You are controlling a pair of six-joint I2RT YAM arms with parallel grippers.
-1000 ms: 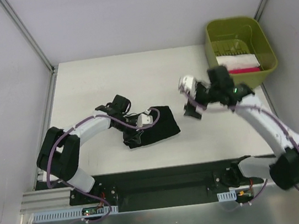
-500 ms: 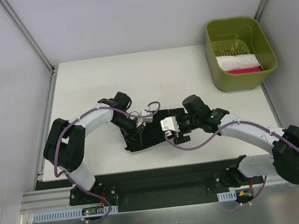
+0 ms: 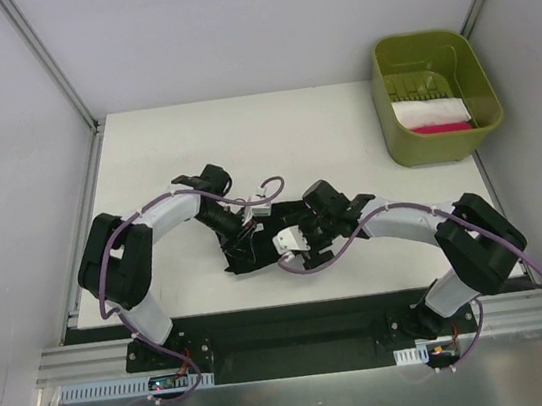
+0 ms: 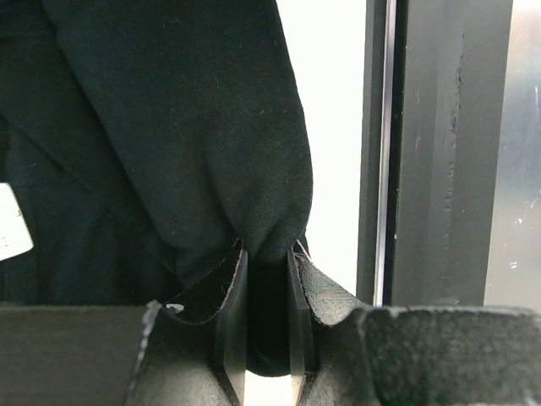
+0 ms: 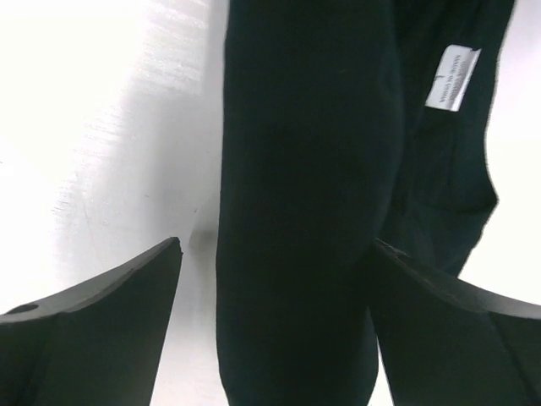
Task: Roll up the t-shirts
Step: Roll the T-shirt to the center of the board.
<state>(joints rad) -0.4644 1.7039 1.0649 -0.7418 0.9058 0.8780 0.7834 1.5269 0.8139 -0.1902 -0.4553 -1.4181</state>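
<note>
Top external, black t-shirt half hidden; left pincer clamped on its fold — right pincer spread wide

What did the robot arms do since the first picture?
The right gripper swung from beside the green bin over to the black t-shirt and now straddles it, open. The left gripper stayed shut on the t-shirt's cloth. The bin did not move.

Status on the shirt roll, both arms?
Left gripper shut on a fold of the black t-shirt. Right gripper open, fingers straddling it. Nothing in the way; green bin far off.
</note>
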